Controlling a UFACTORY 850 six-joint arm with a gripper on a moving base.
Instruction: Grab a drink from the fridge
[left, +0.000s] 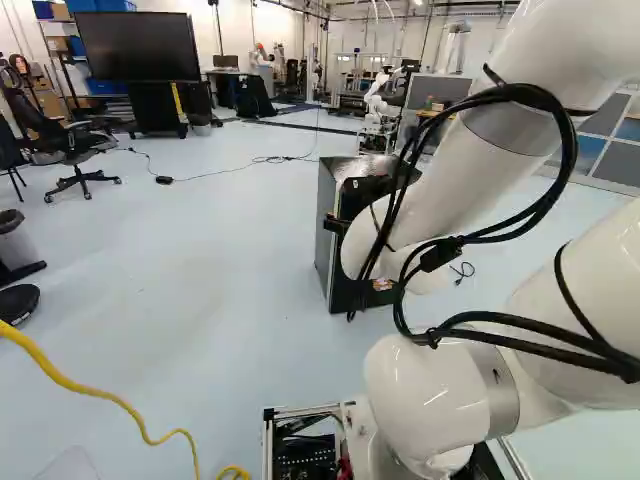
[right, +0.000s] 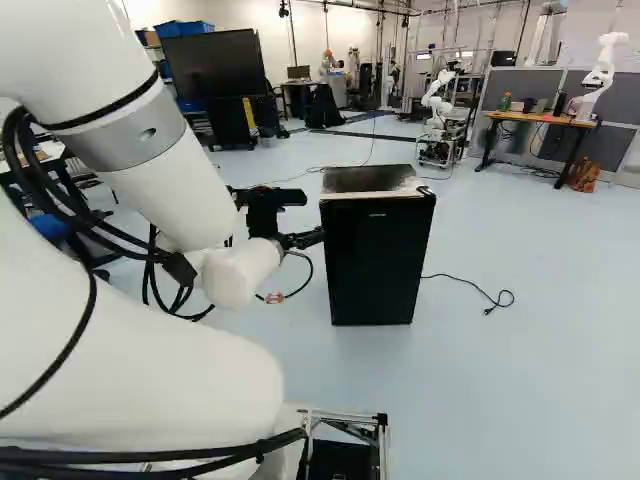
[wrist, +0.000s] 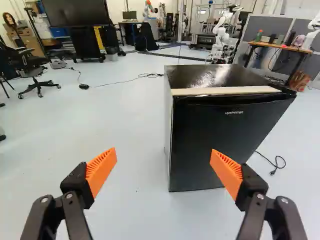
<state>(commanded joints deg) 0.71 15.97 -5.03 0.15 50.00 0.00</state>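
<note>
Although the arm (left: 465, 185) partly hides it, the fridge (left: 326, 235) stands upright in the left base view. In the right base view, the claw (right: 312, 238) is close by its left edge; ease in without shoving. In the wrist view, the claw gapes wide and the door (wrist: 215, 142) looks closed. The drink, unseen, is presumably inside: hook the door's edge, then follow its swing.
</note>
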